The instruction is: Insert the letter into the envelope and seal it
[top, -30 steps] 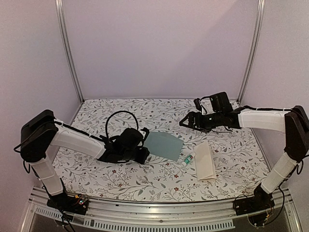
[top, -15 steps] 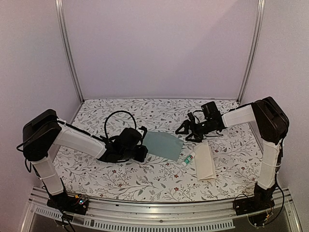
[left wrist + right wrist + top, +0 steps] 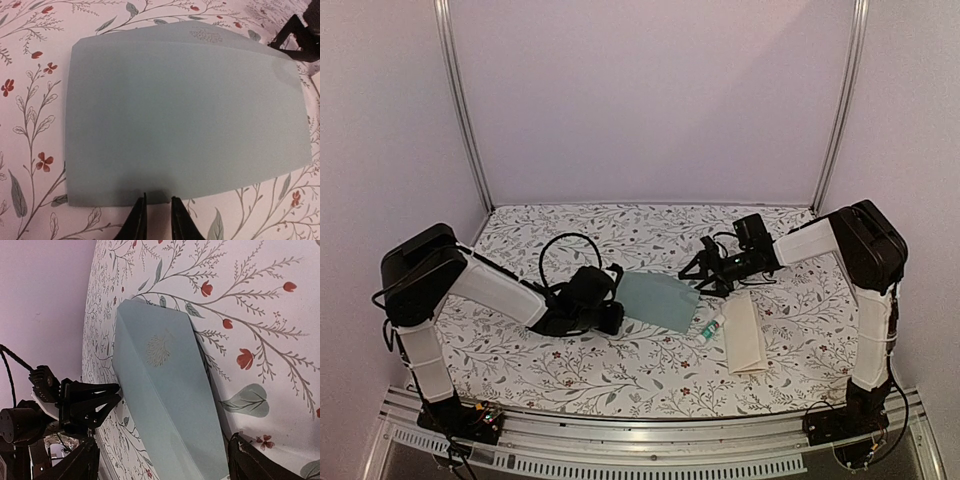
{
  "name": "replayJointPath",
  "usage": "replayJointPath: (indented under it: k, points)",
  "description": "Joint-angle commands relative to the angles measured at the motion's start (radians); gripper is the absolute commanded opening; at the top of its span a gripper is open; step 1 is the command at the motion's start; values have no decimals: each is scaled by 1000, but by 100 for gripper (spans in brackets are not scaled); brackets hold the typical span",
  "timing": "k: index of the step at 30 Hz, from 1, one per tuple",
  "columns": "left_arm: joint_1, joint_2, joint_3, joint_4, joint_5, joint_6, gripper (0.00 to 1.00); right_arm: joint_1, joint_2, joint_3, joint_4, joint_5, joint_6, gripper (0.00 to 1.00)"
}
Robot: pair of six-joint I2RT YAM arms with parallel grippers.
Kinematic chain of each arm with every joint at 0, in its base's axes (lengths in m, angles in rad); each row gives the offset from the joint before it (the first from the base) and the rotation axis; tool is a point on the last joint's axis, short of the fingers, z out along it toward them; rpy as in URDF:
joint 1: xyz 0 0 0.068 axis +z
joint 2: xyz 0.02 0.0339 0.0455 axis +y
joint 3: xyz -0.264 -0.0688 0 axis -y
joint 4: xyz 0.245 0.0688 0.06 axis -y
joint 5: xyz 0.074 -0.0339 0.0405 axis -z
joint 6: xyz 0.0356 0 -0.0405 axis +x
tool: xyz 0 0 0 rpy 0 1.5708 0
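The pale teal envelope (image 3: 660,300) lies flat on the floral table, flap side up with a faint emblem (image 3: 159,350). My left gripper (image 3: 156,210) points down at its near edge (image 3: 150,195); its jaws stand a narrow gap apart with only tabletop between them. My right gripper (image 3: 164,440) hovers wide open over the opposite side of the envelope, its fingers (image 3: 250,460) straddling it without touching. The letter (image 3: 745,332) lies folded, whitish side up, to the right of the envelope, held by neither gripper.
A small white-and-green glue stick (image 3: 710,327) lies between envelope and letter. The left gripper (image 3: 85,400) shows in the right wrist view, the right gripper (image 3: 300,35) in the left wrist view. Metal posts (image 3: 465,110) and walls enclose the table.
My right arm has folded in, bringing its gripper left and down to the envelope's far right corner. The left gripper's jaws have narrowed a little; the envelope has not moved.
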Motion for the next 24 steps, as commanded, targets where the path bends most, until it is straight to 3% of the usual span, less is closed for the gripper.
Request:
replayJointPath:
  k: [1,10,19,24]
  points:
    - [24,36,14,26,19,12,17,1,33,-22,40,-82,18,86]
    - [34,71,37,35,39,17,16,5,13,-31,78,-132,34,76]
    - [37,86,49,36,44,20,15,23,-16,-37,94,-96,43,53]
    - [37,83,47,36,46,23,15,26,-22,-42,94,-76,41,32]
